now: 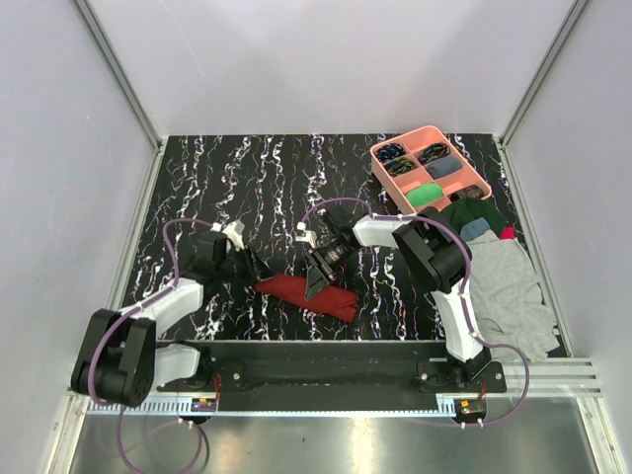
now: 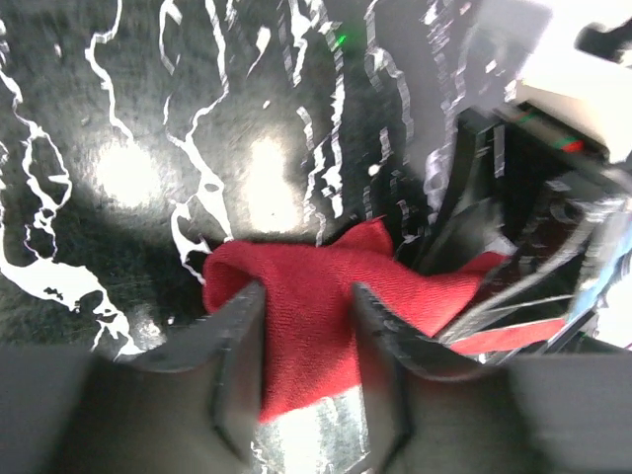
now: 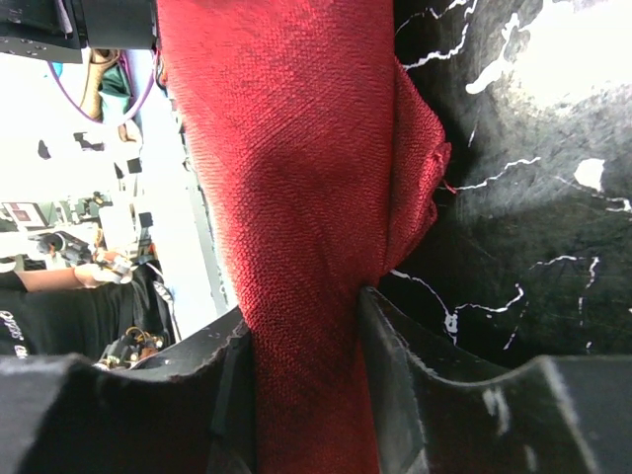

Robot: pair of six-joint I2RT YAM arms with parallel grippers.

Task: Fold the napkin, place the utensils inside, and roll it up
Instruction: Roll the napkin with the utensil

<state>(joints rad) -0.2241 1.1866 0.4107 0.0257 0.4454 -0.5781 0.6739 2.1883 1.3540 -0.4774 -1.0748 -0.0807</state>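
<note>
From above I see the napkin bunched into a long bundle on the marbled table, centre-near. The left gripper is at its left end and the right gripper is mid-length. In the left wrist view, the fingers pinch the red cloth. In the right wrist view, the cloth is likewise clamped.
</note>
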